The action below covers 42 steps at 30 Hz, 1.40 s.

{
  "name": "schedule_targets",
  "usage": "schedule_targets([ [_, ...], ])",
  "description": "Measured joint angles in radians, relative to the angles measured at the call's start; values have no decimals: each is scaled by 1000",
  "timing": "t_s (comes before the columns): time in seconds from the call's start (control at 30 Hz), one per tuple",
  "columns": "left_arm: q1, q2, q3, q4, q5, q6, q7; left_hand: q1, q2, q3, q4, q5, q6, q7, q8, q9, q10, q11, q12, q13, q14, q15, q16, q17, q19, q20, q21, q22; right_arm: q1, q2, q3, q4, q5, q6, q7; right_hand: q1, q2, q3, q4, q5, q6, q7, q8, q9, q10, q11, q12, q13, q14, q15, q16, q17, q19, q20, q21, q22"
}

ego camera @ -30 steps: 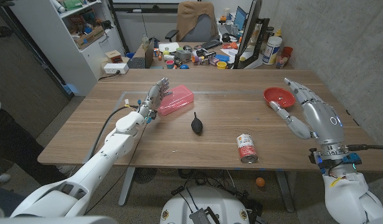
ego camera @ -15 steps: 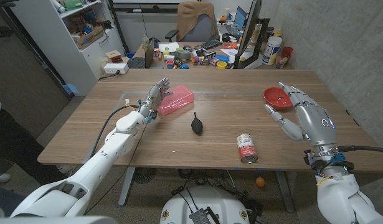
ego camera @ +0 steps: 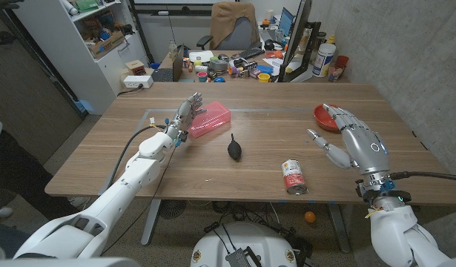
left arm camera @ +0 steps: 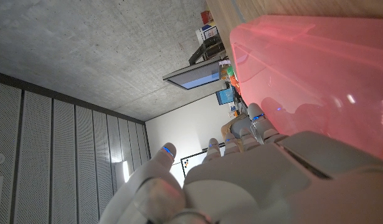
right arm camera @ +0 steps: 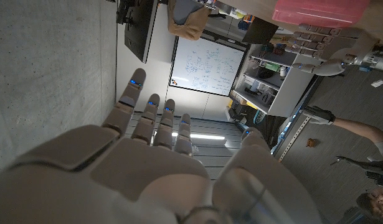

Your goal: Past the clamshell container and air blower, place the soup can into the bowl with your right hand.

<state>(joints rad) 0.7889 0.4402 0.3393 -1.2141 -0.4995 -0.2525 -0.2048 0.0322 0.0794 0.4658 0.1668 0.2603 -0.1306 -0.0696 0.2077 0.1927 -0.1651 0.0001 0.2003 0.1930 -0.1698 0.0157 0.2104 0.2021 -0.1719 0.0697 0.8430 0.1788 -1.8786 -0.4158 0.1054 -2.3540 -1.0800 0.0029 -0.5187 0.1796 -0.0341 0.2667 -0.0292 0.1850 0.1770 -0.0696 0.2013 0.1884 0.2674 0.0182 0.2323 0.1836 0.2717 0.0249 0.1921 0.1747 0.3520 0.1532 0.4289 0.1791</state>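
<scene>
**So: soup can on its side, right hand spread above the table**

Lower right of centre in the head view, the soup can [ego camera: 293, 177] lies on its side on the wooden table [ego camera: 139, 167], nothing touching it. Right hand [ego camera: 354, 138] is up at the right, fingers splayed wide, holding nothing, just in front of the red bowl [ego camera: 328, 113]. Left hand [ego camera: 184, 115] sits upper left with fingers apart, right beside the pink clamshell container [ego camera: 210, 119]; can't tell if they touch. Black air blower [ego camera: 234, 147] lies mid-frame between container and can.
</scene>
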Motion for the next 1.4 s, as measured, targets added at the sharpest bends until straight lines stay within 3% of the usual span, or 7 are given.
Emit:
schedule_targets([
  [0.17,-3,-3,2,7,1,-1,-3,0,0,0,0,0,0,0,0,0,-5,5,0,0,0,0,0,0,0,0,-4,0,-1,-14,-18,-7,-20,-24,16,0,0,-6,6,0,0,0,0,0,0,0,0,0,6,-5,0,0,10,9,0,0],
  [0.37,-7,-8,4,18,3,-3,-8,0,0,-1,1,0,0,0,0,0,-5,5,0,0,0,0,0,0,0,0,-4,0,2,-39,-41,-14,-36,-45,52,-16,-16,-18,10,4,-11,-4,-7,0,0,0,0,0,36,-15,0,4,69,11,5,0],
  [0.67,-13,-13,5,34,3,-7,-15,0,0,-4,4,0,0,0,0,0,-5,5,0,0,0,0,0,0,0,0,-7,0,21,-73,-78,-17,-55,-73,117,-17,-17,-22,6,8,-47,0,-17,0,0,0,-8,0,47,-25,0,2,92,13,5,-2],
  [1.4,-44,-29,5,92,3,-16,-41,0,0,-8,0,0,0,0,0,0,-5,5,0,0,0,0,0,0,0,0,-11,0,104,-153,-189,18,-86,-150,236,-9,-9,-19,3,8,-102,4,-24,0,-34,-13,-23,0,35,-25,-11,2,98,7,-4,-2],
])
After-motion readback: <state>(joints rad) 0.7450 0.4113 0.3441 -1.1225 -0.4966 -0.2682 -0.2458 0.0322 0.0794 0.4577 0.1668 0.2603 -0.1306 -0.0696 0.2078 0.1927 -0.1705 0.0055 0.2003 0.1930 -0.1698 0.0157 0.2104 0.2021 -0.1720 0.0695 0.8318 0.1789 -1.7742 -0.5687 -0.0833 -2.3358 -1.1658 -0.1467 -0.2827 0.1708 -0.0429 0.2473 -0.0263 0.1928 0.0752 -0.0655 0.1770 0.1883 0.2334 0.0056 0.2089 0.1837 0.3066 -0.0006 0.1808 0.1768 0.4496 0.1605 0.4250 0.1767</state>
